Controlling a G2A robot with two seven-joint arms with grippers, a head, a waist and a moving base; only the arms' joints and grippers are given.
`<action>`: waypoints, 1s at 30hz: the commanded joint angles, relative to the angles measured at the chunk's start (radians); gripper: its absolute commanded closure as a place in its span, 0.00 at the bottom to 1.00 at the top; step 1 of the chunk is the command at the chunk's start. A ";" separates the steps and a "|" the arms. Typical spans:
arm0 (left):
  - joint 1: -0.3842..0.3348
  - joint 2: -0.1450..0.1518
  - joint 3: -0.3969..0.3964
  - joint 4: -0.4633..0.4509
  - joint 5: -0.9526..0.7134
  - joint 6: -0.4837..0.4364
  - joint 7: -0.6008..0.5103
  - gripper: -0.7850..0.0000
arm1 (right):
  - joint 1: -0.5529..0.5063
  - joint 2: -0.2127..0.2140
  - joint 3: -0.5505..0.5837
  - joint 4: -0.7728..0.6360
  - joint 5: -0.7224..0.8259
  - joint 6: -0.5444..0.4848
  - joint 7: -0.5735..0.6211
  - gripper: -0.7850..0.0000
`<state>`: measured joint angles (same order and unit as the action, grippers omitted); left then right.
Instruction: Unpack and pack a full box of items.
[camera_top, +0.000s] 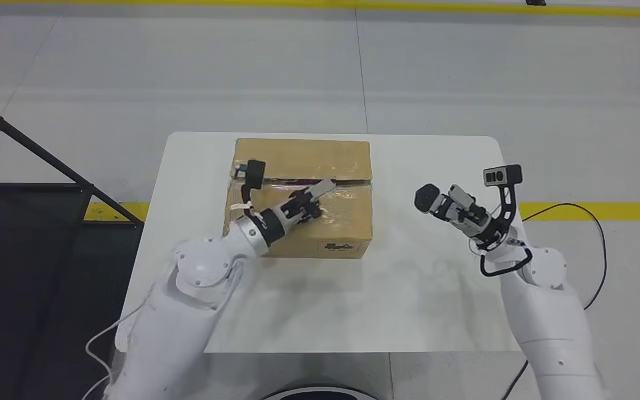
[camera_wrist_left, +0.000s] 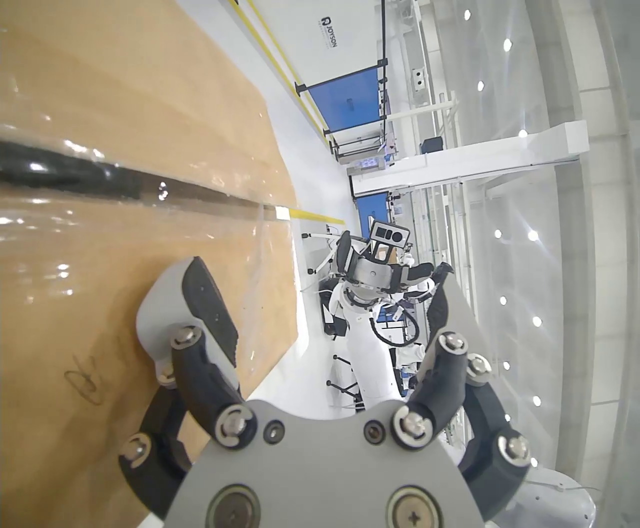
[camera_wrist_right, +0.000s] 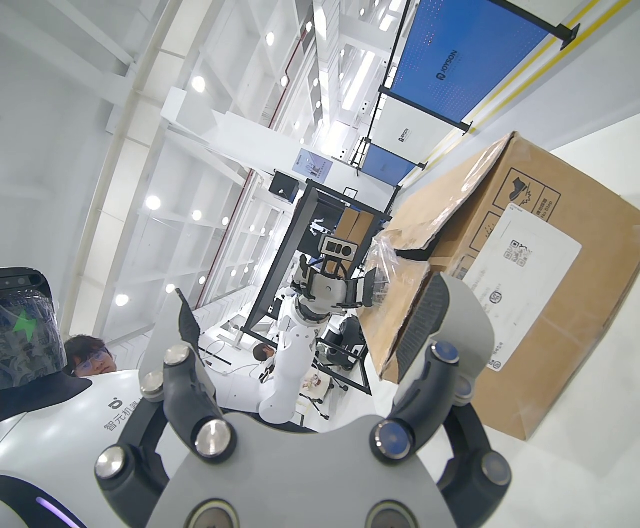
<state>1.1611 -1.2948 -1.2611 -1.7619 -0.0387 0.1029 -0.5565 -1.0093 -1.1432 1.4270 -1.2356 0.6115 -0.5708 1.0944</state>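
Note:
A brown cardboard box (camera_top: 300, 158) stands in the middle of the white table (camera_top: 430, 290). Its top flaps meet at a dark seam (camera_wrist_left: 70, 175) under clear tape, and the tape is torn and crumpled at the seam's end (camera_wrist_right: 385, 250). The far flap (camera_wrist_right: 450, 200) is lifted a little. My left gripper (camera_top: 322, 188) (camera_wrist_left: 320, 280) is open over the box top near that end, one finger (camera_wrist_left: 205, 295) against the near flap and the other raised in the air above it. My right gripper (camera_top: 428, 198) (camera_wrist_right: 310, 295) is open and holds nothing, raised above the table to the right of the box.
Bare table lies to the right of the box and in front of it. A black frame with a dark panel (camera_top: 40, 250) stands off the table's left side. A black cable (camera_top: 590, 250) hangs by the right arm.

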 joint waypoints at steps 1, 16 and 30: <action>-0.012 -0.005 0.010 0.007 -0.044 0.003 0.024 0.00 | 0.000 0.001 0.000 0.002 0.001 -0.002 0.002 0.00; -0.137 -0.045 0.145 0.128 -0.128 -0.019 0.161 0.00 | -0.014 0.006 0.007 0.009 0.013 -0.013 0.002 0.00; -0.254 -0.102 0.265 0.274 -0.240 -0.052 0.298 0.00 | -0.022 0.011 0.012 0.015 0.024 -0.020 0.004 0.00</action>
<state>0.9110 -1.3939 -0.9987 -1.4892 -0.2703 0.0521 -0.2598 -1.0302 -1.1323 1.4374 -1.2215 0.6348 -0.5903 1.0992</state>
